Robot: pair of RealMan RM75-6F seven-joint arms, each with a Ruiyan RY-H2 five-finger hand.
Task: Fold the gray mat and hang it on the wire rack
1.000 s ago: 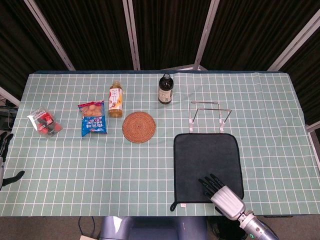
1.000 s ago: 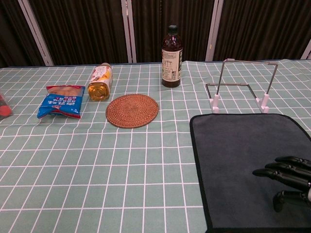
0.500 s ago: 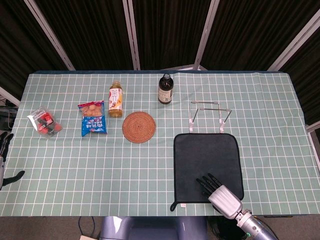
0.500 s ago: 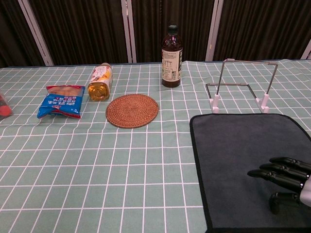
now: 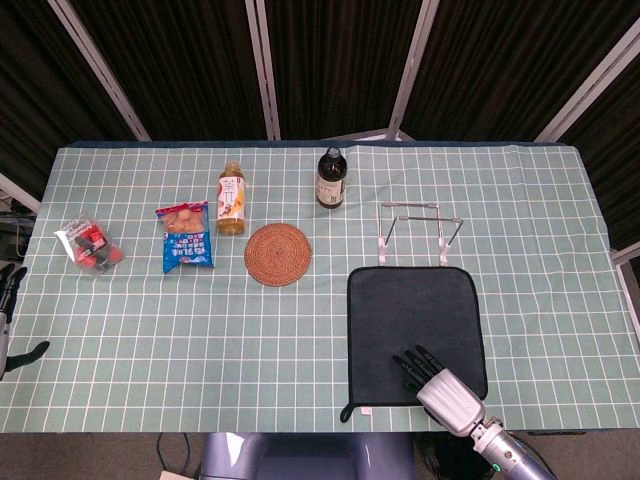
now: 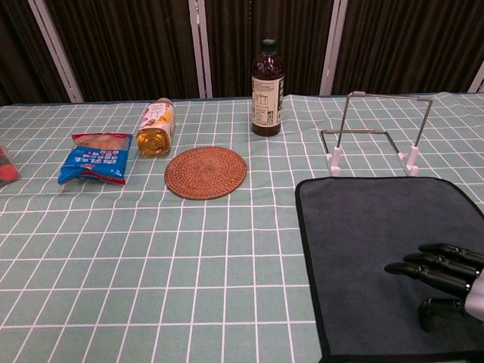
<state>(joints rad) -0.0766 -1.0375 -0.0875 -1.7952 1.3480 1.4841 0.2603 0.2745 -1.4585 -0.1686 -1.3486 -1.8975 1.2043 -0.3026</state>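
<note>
The gray mat [image 5: 415, 325] [image 6: 378, 242] lies flat and unfolded on the checked tablecloth, near the front right. Just behind it stands the wire rack [image 5: 420, 230] [image 6: 374, 136], with nothing hanging on it. My right hand [image 5: 435, 378] [image 6: 442, 276] rests on the mat's near right part, fingers spread and pointing left, holding nothing. My left hand [image 5: 10, 310] sits off the table's left edge, only partly visible, holding nothing that I can see.
A dark bottle [image 5: 331, 178] stands to the left of the rack, a little farther back. A round woven coaster [image 5: 277, 254], a lying juice bottle [image 5: 231, 198], a blue snack bag [image 5: 184, 237] and a red packet [image 5: 90, 245] spread across the left half.
My right hand has barely moved on the mat. The mat has not moved.
</note>
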